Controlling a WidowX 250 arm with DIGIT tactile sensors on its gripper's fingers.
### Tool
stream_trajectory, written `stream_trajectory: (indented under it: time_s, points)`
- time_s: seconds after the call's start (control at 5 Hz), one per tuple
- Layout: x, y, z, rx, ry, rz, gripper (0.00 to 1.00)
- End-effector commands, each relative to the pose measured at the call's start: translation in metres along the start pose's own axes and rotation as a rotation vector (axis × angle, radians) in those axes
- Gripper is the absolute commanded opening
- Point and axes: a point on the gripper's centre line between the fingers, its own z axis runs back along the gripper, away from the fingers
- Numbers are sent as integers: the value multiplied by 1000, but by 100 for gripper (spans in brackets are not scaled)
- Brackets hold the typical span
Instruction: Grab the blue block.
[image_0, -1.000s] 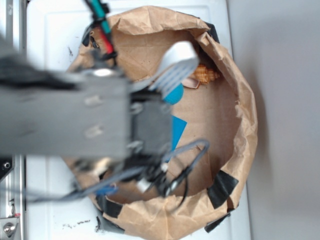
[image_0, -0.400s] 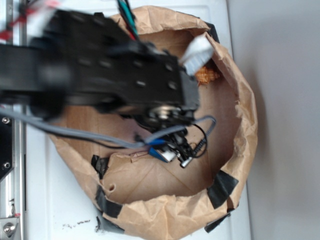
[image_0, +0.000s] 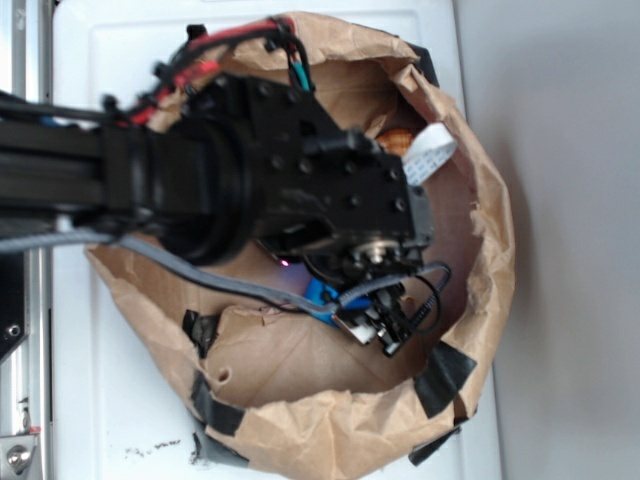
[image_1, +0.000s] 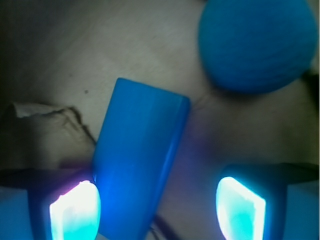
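Blue block (image_1: 137, 160) lying tilted on brown paper (image_1: 65, 55), lower end against the left glowing fingertip (image_1: 75, 210) of the spread pincer (image_1: 157, 210). Round blue ball (image_1: 257, 42) upper right, apart from block.

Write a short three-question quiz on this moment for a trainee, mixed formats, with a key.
1. True or false: in the wrist view, the gripper is already shut on the blue block.
2. Multiple choice: the round ball lies (A) between the fingers, (B) beyond the block and apart from it, (C) on top of the block.
3. Fill in: everything sits inside a container made of brown ______.

Key: 1 false, the fingers are spread with the block near one fingertip; 2 B; 3 paper.
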Motion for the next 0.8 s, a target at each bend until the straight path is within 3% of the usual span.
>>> stream_trajectory:
  time_s: [0.0,0.2,0.6]
  points:
    - [-12,-13,-18,84,-59,-11,95]
    - [-8,-13,-16,78,-50,-12,0]
    - [-10,-3,30,-12,-59,-44,0]
